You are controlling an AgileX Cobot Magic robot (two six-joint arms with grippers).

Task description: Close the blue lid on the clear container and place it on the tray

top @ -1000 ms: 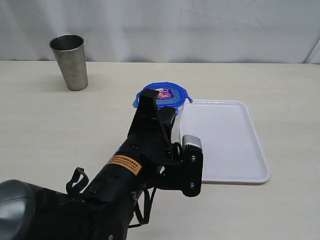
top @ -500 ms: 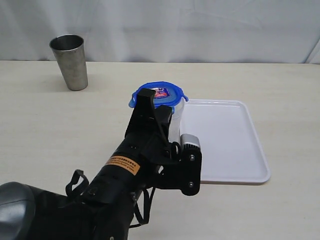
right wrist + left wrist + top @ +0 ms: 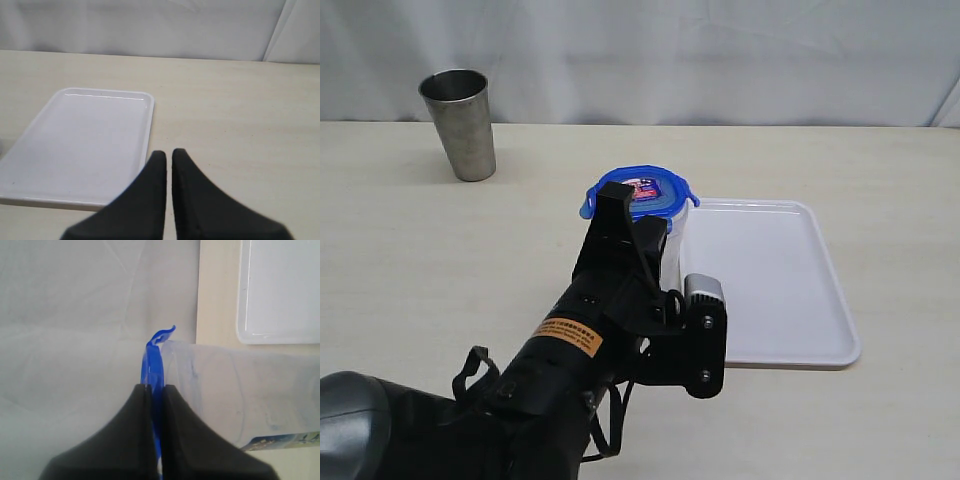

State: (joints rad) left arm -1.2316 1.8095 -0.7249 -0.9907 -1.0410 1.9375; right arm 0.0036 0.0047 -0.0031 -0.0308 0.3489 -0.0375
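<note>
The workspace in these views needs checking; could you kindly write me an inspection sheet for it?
Surface: beige table, no spills seen.
Job's things: blue lid sits on the clear container, which is beside the tray, not on it.
Clutter: steel cup, upright, far from the tray.
End effectors: left end effector shut on the blue lid's edge; right end effector shut, empty, near the tray.
Cables: black loops beside the left arm.
Surroundings: white curtain behind the table.
</note>
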